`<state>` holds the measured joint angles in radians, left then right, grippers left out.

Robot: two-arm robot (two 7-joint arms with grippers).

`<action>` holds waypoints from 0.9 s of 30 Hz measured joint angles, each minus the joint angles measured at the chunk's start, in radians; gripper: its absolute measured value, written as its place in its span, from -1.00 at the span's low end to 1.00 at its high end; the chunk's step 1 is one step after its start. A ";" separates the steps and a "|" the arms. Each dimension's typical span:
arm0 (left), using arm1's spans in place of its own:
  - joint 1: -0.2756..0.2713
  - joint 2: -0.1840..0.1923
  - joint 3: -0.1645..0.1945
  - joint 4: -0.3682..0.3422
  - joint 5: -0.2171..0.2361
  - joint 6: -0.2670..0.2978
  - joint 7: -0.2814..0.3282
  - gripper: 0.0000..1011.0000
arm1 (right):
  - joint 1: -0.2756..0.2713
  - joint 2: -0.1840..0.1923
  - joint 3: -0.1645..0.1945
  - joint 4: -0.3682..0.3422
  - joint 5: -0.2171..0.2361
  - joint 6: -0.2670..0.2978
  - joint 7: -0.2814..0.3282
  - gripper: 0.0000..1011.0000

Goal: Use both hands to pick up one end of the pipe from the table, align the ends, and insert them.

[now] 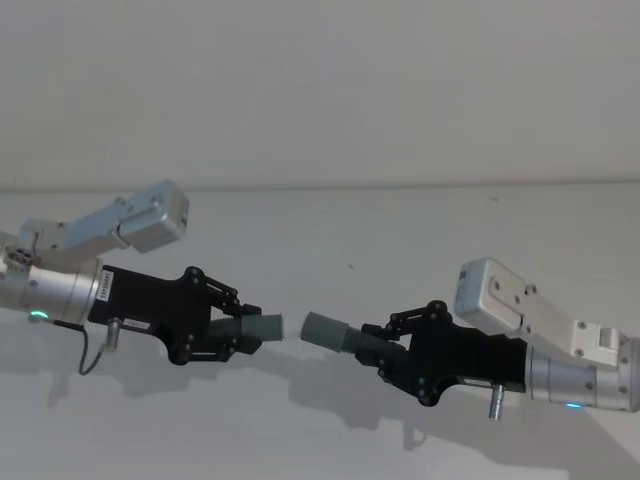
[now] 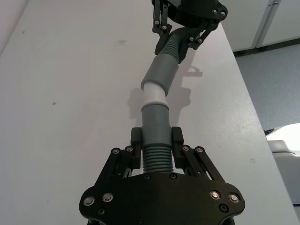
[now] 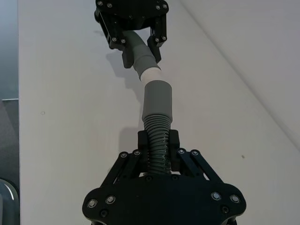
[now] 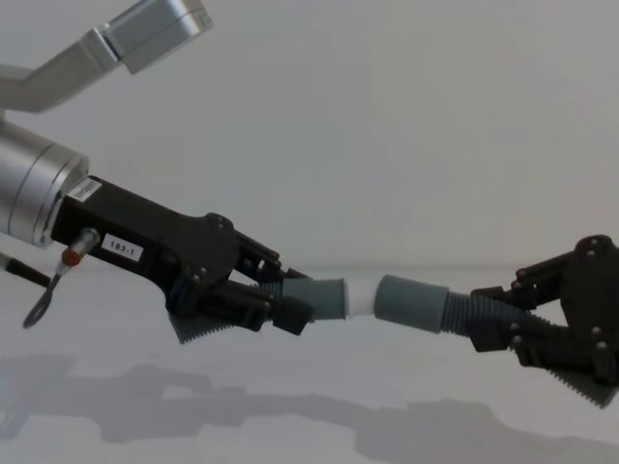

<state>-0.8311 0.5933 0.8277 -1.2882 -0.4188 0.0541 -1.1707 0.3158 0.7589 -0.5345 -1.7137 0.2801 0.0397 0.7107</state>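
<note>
Both pipe pieces are held in the air above the white table [image 1: 450,230]. My left gripper [image 1: 245,332] is shut on the ribbed part of the grey piece [image 4: 319,297] that ends in a white tip [image 4: 360,295]. From the right, my right gripper [image 1: 378,345] is shut on the ribbed section [image 3: 157,140] of the other piece. Its smooth grey socket [image 4: 411,302] points at the tip. The white tip [image 3: 151,74] sits at the socket's mouth [image 3: 157,98], meeting it at a slight angle. How deep it goes in I cannot tell.
The table's side edge [image 2: 243,93] runs close to the right gripper, with floor and a white object [image 2: 286,140] beyond it. A plain wall [image 1: 320,90] closes the far side. Shadows of both arms lie on the table under them.
</note>
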 joint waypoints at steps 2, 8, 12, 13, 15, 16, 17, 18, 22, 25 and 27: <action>-0.001 0.002 0.002 0.000 -0.002 0.000 -0.003 -0.31 | 0.001 0.000 -0.001 0.000 0.000 0.000 0.000 -0.55; -0.005 0.008 0.008 -0.003 -0.005 0.003 -0.007 -0.31 | 0.003 0.000 -0.002 0.001 -0.004 -0.004 0.001 -0.55; -0.007 0.012 0.012 -0.006 -0.005 0.005 -0.007 -0.31 | 0.003 0.001 -0.003 0.001 -0.006 -0.007 0.004 -0.55; -0.008 0.013 0.014 -0.008 -0.005 0.006 -0.008 -0.31 | 0.003 0.002 -0.003 0.001 -0.007 -0.010 0.005 -0.55; -0.009 0.014 0.015 -0.009 -0.005 0.007 -0.007 -0.31 | 0.004 0.003 -0.003 0.001 -0.008 -0.013 0.006 -0.55; -0.010 0.015 0.016 -0.010 -0.005 0.009 -0.007 -0.31 | 0.003 0.003 -0.003 0.001 -0.008 -0.014 0.007 -0.55; -0.010 0.016 0.017 -0.011 -0.005 0.009 -0.006 -0.31 | 0.004 0.005 -0.003 0.001 -0.010 -0.017 0.008 -0.55; -0.011 0.016 0.018 -0.011 -0.005 0.010 -0.006 -0.31 | 0.004 0.005 -0.003 0.001 -0.011 -0.018 0.008 -0.55; -0.013 0.018 0.020 -0.013 -0.005 0.012 -0.004 -0.31 | 0.003 0.008 -0.003 0.001 -0.013 -0.023 0.011 -0.55; -0.014 0.019 0.023 -0.015 -0.005 0.014 -0.001 -0.31 | 0.003 0.010 -0.003 0.000 -0.014 -0.027 0.013 -0.55; -0.014 0.020 0.023 -0.015 -0.005 0.015 -0.001 -0.31 | 0.003 0.011 -0.003 0.000 -0.015 -0.029 0.014 -0.55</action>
<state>-0.8454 0.6130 0.8511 -1.3036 -0.4243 0.0688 -1.1714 0.3186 0.7699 -0.5379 -1.7140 0.2652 0.0104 0.7244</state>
